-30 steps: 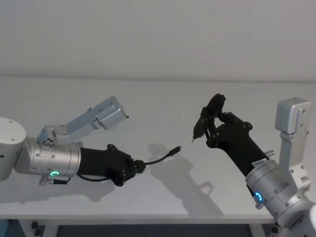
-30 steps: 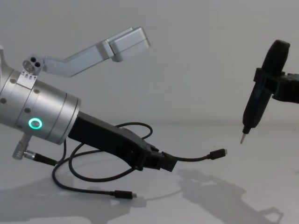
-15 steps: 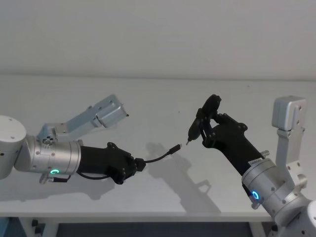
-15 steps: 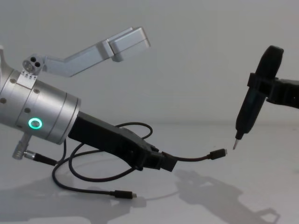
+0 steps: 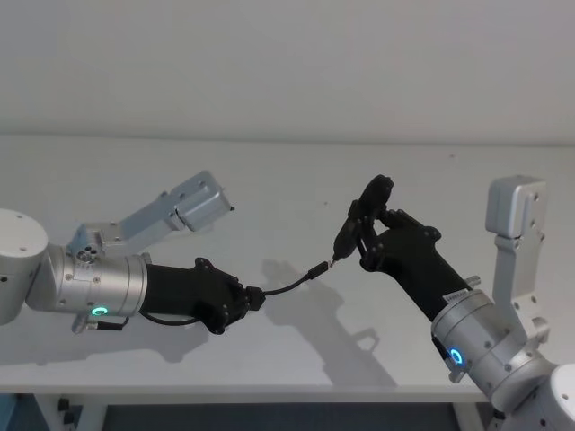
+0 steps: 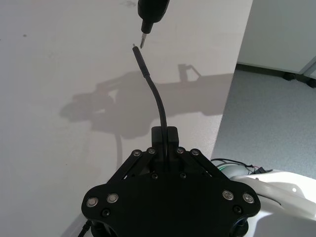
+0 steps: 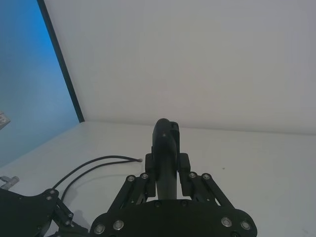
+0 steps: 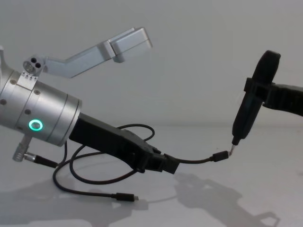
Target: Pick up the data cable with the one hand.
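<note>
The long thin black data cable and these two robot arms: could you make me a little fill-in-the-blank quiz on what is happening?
1. The left gripper is shut on the long thin black data cable, holding one plug up in the ____.
2. The cable's other plug lies on the white ____.
3. The right gripper holds a slim black tool whose metal tip points at the raised ____.

Missing words: air; table; plug

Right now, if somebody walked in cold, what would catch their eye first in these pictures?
Probably the near meeting in mid-air at centre: the left gripper is shut on the data cable, holding one plug end out above the white table. The right gripper holds a slim black tool whose metal tip sits almost against that plug. The cable's slack loops on the table below the left arm, its other plug lying flat.
</note>
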